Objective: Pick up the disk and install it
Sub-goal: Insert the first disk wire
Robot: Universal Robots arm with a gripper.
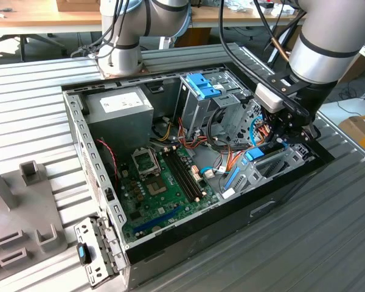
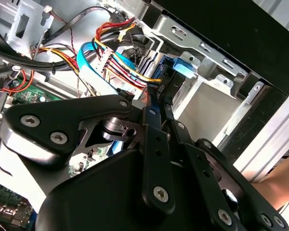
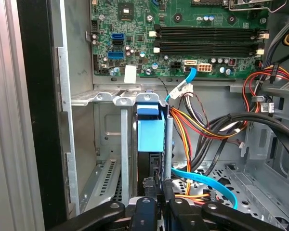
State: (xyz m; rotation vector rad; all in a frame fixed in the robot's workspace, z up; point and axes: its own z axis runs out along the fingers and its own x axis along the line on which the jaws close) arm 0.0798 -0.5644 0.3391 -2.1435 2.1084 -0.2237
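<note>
The disk (image 3: 149,137), black with a bright blue carrier, stands on edge in the grey metal bay (image 3: 106,98) at the front corner of the open computer case (image 1: 85,131). Its blue end (image 1: 254,154) shows just below my gripper (image 1: 285,137) at the exterior view's right. In the first wrist view my gripper (image 3: 160,185) reaches down into the bay, its two black fingers pressed together on the disk's near edge. In the second wrist view the fingertips (image 2: 156,103) meet at the disk's black and blue end (image 2: 172,77).
Bundles of red, yellow and blue cables (image 3: 202,125) run close beside the bay. The motherboard (image 1: 164,182) covers part of the case floor. A light-blue ribbed latch (image 1: 202,85) tops the upper cage. A perforated bracket (image 1: 96,252) lies outside the case corner. A second arm's base (image 1: 118,58) stands behind.
</note>
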